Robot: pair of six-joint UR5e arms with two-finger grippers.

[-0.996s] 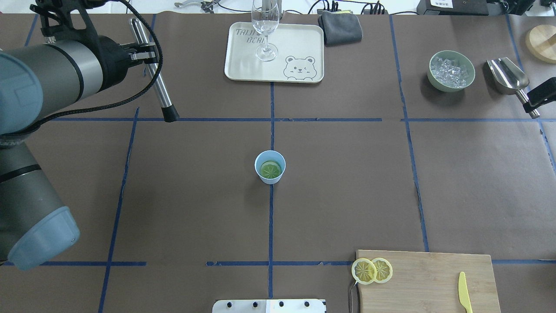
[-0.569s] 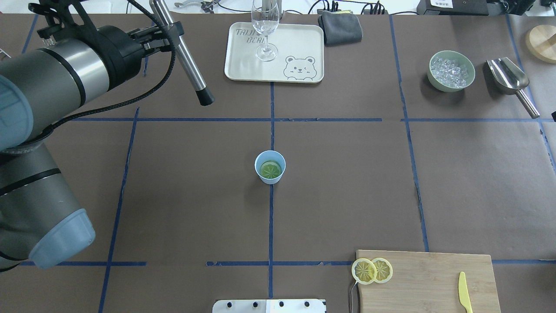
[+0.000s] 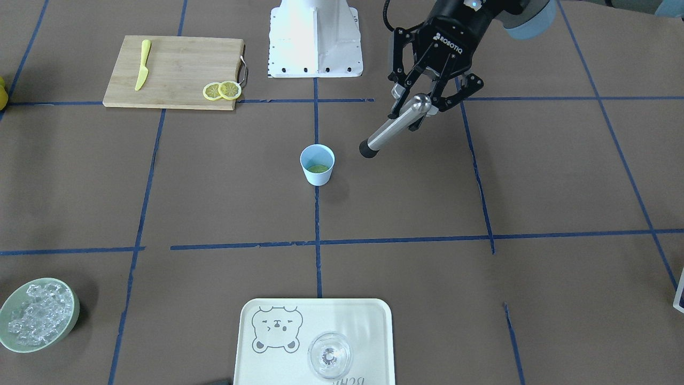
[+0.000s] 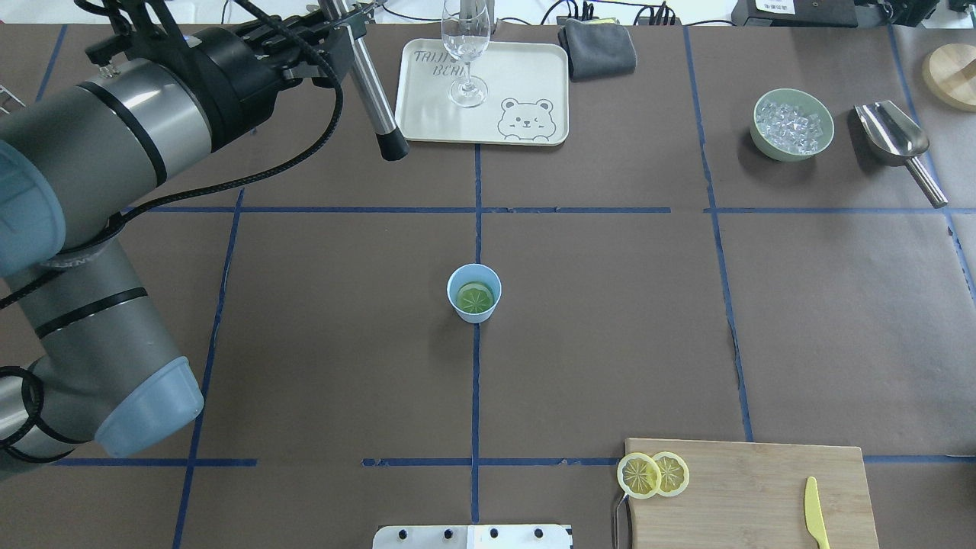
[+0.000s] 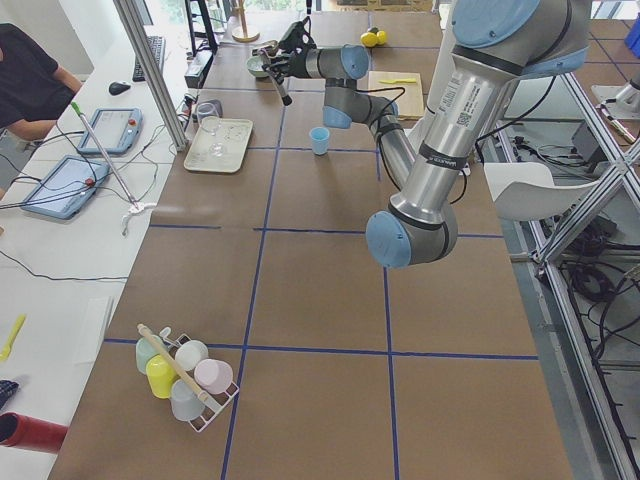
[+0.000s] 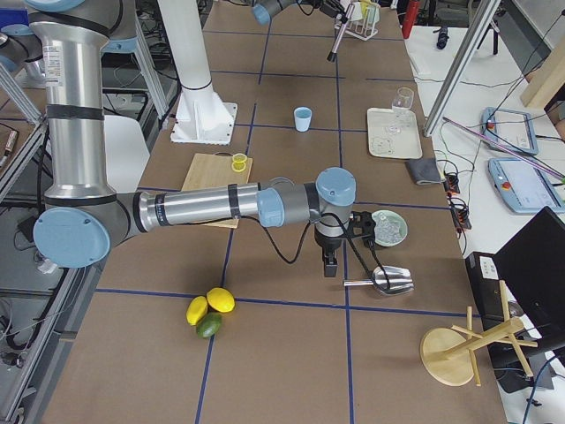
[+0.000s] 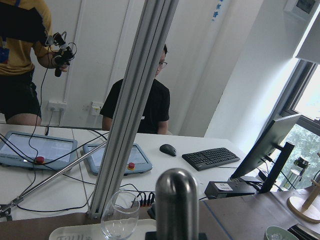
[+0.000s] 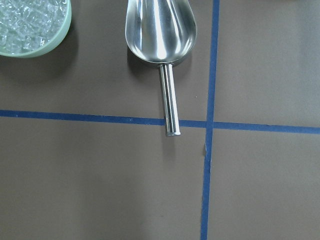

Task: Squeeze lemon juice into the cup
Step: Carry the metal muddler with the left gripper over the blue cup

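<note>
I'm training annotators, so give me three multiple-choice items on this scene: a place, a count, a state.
1. Where does the wine glass stand? A beside the ice bowl; B on the bear tray; C next to the scoop.
2. How many lemon slices lie on the cutting board? A none; B four; C two.
3. The left claw is: A shut on the steel muddler; B open and empty; C shut on a lemon slice.
Answers: 1 B, its foot rests on the tray; 2 C, two overlapping slices sit at the board's corner; 3 A, the muddler is clamped in it.
</note>
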